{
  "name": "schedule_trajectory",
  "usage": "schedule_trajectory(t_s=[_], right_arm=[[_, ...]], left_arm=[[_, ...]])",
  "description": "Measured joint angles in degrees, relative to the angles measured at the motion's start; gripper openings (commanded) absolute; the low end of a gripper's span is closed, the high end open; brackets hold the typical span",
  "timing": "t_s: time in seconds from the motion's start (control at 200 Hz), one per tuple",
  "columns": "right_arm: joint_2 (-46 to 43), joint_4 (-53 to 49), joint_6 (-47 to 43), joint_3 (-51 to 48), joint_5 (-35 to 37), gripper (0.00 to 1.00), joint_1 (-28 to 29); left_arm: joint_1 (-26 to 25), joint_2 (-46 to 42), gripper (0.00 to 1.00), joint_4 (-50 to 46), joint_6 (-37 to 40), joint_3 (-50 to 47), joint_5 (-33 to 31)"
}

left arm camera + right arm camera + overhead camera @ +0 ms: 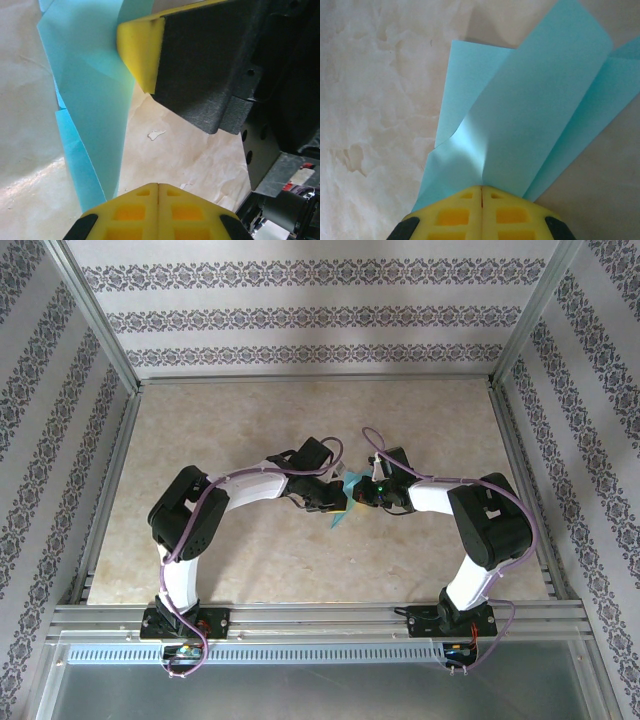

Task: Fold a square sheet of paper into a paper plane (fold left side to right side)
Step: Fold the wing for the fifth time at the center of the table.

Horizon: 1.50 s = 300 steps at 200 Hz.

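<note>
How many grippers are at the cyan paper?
2. The left gripper is left of the cyan paper, mid-table; the right gripper pinches it from the right. None seems hidden.

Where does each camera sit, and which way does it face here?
Top external: above and behind the arms, looking down at the table; both arms meet over the paper.
Left wrist: on the left arm, looking along the shut left gripper at paper and table.
Right wrist: looking along the right gripper, shut on the paper.
Shared: all three show the cyan paper.
</note>
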Motion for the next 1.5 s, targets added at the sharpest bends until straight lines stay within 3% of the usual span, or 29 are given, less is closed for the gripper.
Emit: schedule_trajectory(t_s=[1.499], right_arm=[[0.02,-0.31,-0.02,0.20,-0.02,0.00,0.02]], left_arm=[[0.00,4.31,0.03,-1.20,0.46,-0.79,-2.34]])
